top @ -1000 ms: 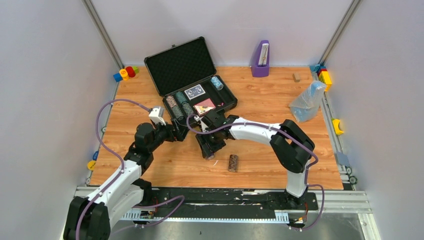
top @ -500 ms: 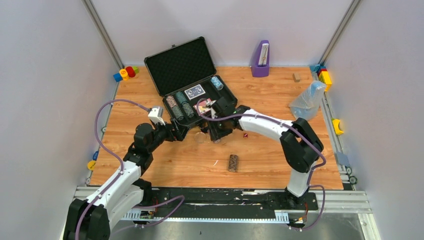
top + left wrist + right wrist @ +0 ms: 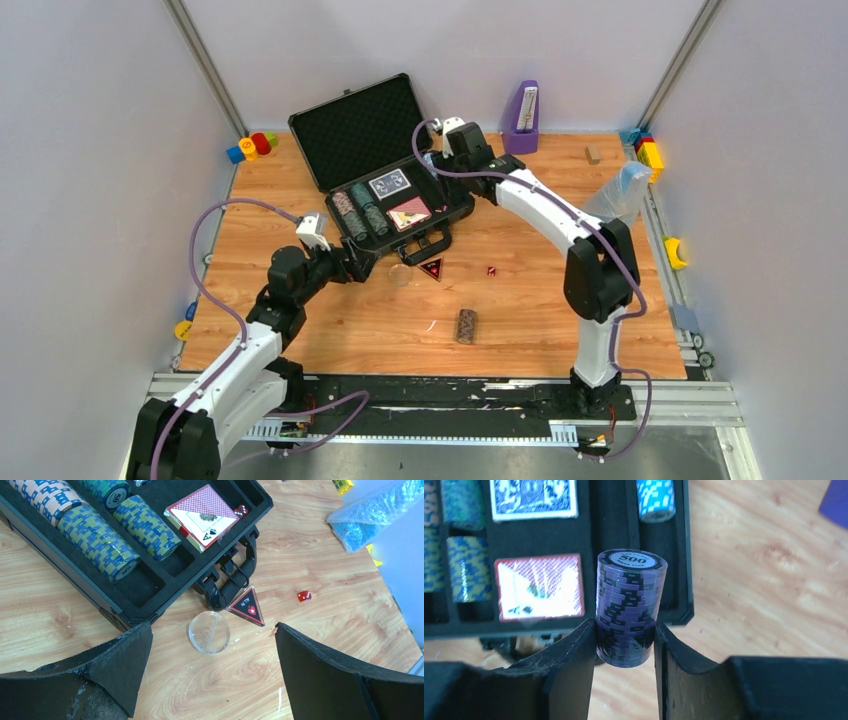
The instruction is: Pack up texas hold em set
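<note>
The black case lies open at the back. Its tray holds chip stacks, a blue deck, a red deck and a light-blue stack. My right gripper hovers over the tray's far right end, shut on a purple chip stack. My left gripper is open and empty just in front of the case, above a clear disc. The triangular button and a red die lie by the handle. A brown chip stack lies nearer me.
A second red die sits in the tray beside the red deck. A purple metronome stands at the back. A blue plastic bag lies at the right. Toy blocks sit at the back left and back right.
My right gripper has carried the purple chip stack from the table in front of the case up to the tray's far right end. The left arm has not moved.
</note>
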